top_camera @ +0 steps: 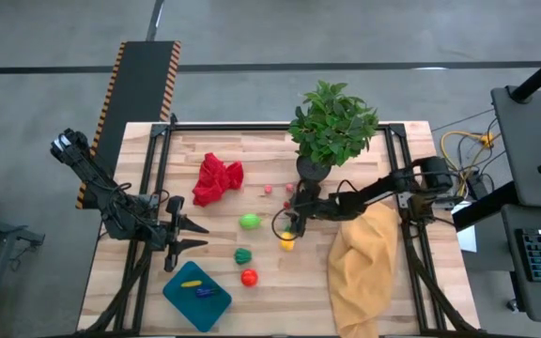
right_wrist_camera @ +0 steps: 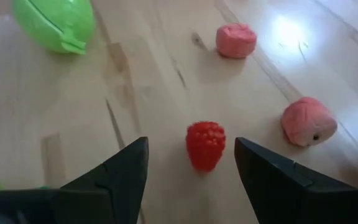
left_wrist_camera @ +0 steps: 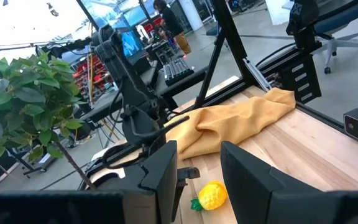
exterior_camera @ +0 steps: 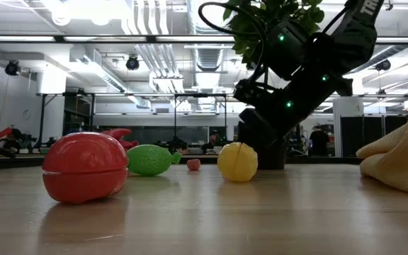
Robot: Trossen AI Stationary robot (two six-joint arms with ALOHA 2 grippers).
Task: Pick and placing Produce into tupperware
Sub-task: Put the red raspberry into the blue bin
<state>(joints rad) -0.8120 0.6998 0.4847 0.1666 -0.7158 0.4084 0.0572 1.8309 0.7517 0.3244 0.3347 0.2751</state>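
A small red berry piece [right_wrist_camera: 205, 144] lies on the wood between the open fingers of my right gripper [right_wrist_camera: 190, 149] [top_camera: 294, 208], which slants down near the plant pot; neither finger touches it. Two pink pieces [right_wrist_camera: 235, 40] [right_wrist_camera: 308, 121] and a bright green piece [right_wrist_camera: 55, 22] lie beyond. A yellow piece [top_camera: 287, 242], a dark green one [top_camera: 242, 254] and a red one [top_camera: 249, 277] rest on the table. The teal tupperware [top_camera: 181, 299] at the near left holds a yellow and a purple piece. My left gripper [top_camera: 193, 236] waits open at the left, holding nothing.
A potted plant [top_camera: 332, 127] stands at the far side, right behind my right gripper. A red cloth [top_camera: 216, 178] lies at the far left of centre. A mustard-yellow cloth [top_camera: 364, 263] covers the near right of the table.
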